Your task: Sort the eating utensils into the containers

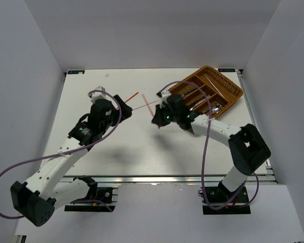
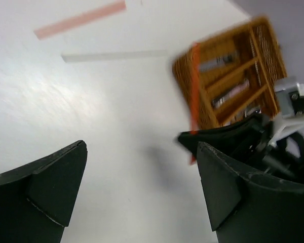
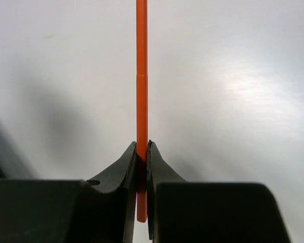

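The right tool (image 3: 142, 152) is closed tight on an orange chopstick (image 3: 142, 101). It pinches the stick near one end, so a short stub shows behind the pads and most of the length runs out ahead. The stick is thin, straight and stiff-looking, plain orange-red, with a small step partway along. It is probably very light, so weight should be no worry. The likelier trouble is that so smooth and slim a stick, held far from its middle, swivels or slides between the pads. A hold nearer the middle would steady it, though the end grip should let the far tip be aimed into a compartment. In the top view the stick sits just left of the tray (image 1: 226, 80), seemingly lifted off the surface (image 1: 116, 152). The left tool (image 2: 142, 187) stands wide and holds nothing, near a pink chopstick (image 2: 81, 20) and a pale chopstick (image 2: 116, 54) lying loose.
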